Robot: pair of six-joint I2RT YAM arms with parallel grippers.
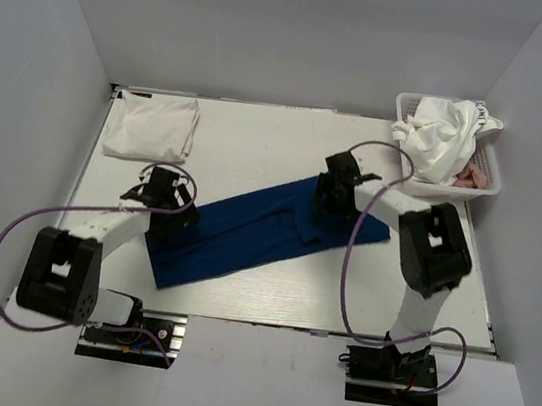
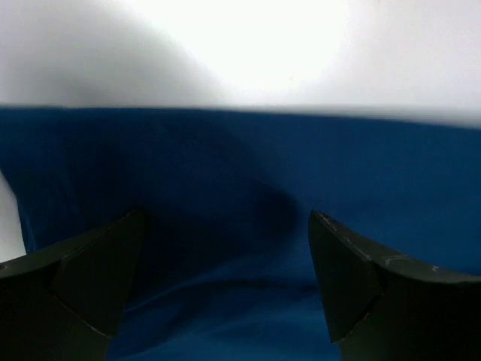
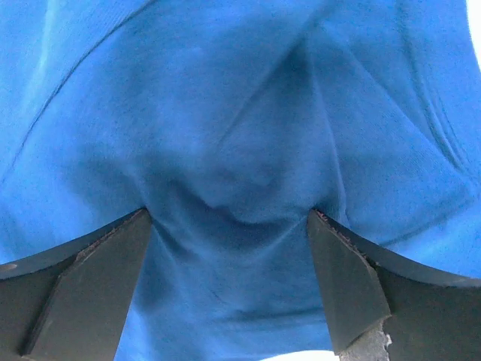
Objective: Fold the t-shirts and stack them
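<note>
Navy shirt (image 1: 256,236) lies flat and diagonal mid-table (image 1: 259,146); left gripper (image 1: 166,198) sits over its near-left end, jaws apart, nothing clamped; right gripper (image 1: 332,197) is down on its far-right part, jaws apart, cloth puckered between the fingertips; folded white shirt (image 1: 153,126) at far-left corner; crumpled white shirts (image 1: 442,136) and a pink shirt (image 1: 474,175) in the basket (image 1: 495,189) far right.
</note>
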